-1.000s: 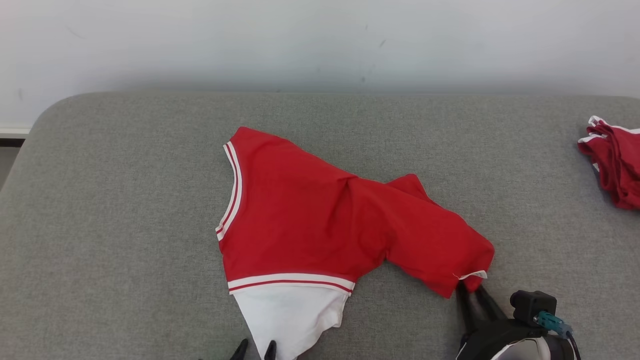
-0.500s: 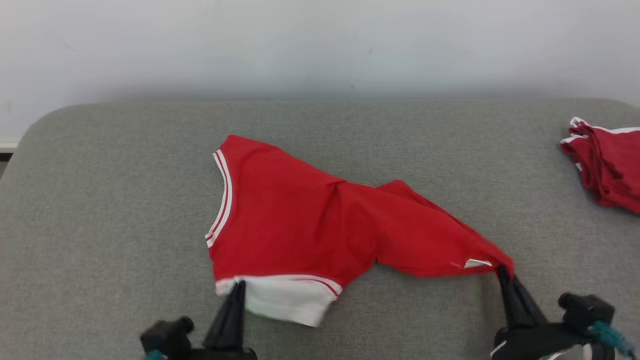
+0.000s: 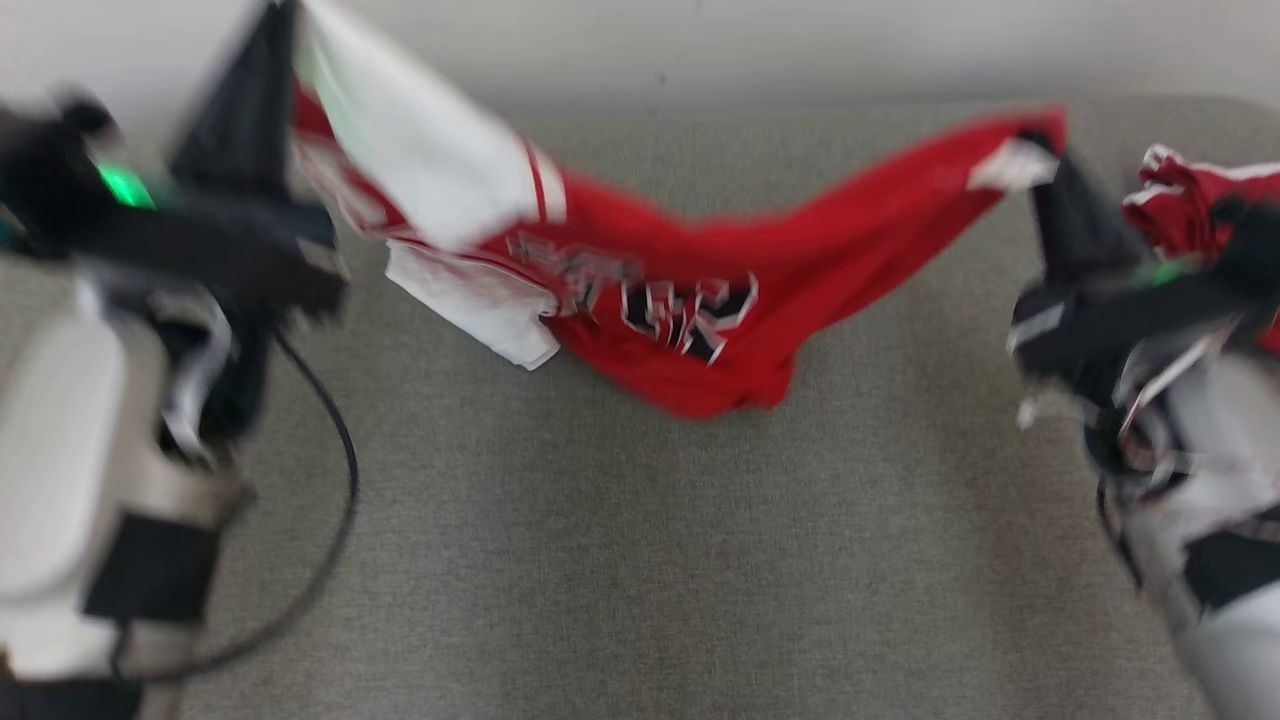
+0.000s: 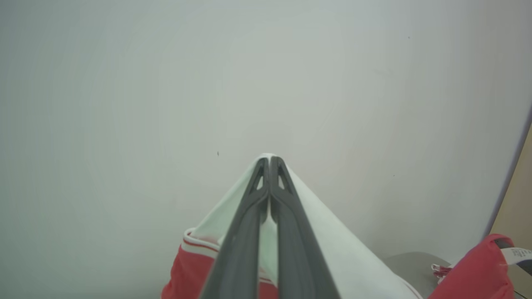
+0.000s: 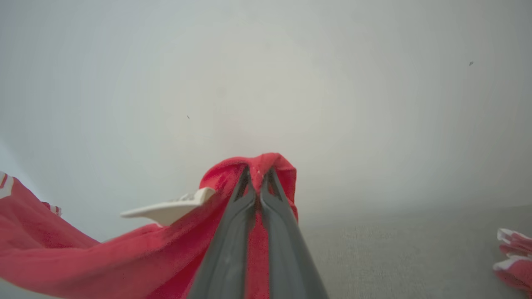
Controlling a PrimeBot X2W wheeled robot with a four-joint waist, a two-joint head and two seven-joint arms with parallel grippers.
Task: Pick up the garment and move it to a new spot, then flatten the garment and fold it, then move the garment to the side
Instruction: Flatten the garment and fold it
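**Head view (blurred):** garment (image 3: 700, 310) strung between both grippers above far half of worktop (image 3: 600, 560), which has a grey, coarse-woven cover. Red smooth knit; white panel w/ red-white striped band at its L end; black-white block lettering mid-front. Middle sags in a shallow arc; can't tell if the low point touches the cover. L gripper (image 3: 272, 40) near far-left corner, jaws clamped on white panel. R gripper (image 3: 1050, 170) near far-right corner, jaws clamped on red end by a white tag (image 3: 1005, 165). Crumpled red bundle (image 3: 1190, 200), white-trimmed, at right edge. Black cable (image 3: 335, 470) loops by L forearm.

**L wrist view:** L gripper (image 4: 270, 160) jaws together, thin white cloth (image 4: 332, 249) pinched at tips, draping tent-like. Pale wall (image 4: 166, 83) behind.

**R wrist view:** R gripper (image 5: 257, 172) jaws together on bunched red cloth (image 5: 124, 257); stiff tag (image 5: 170, 209) juts sideways. Bundle (image 5: 513, 257) on the grey cover.
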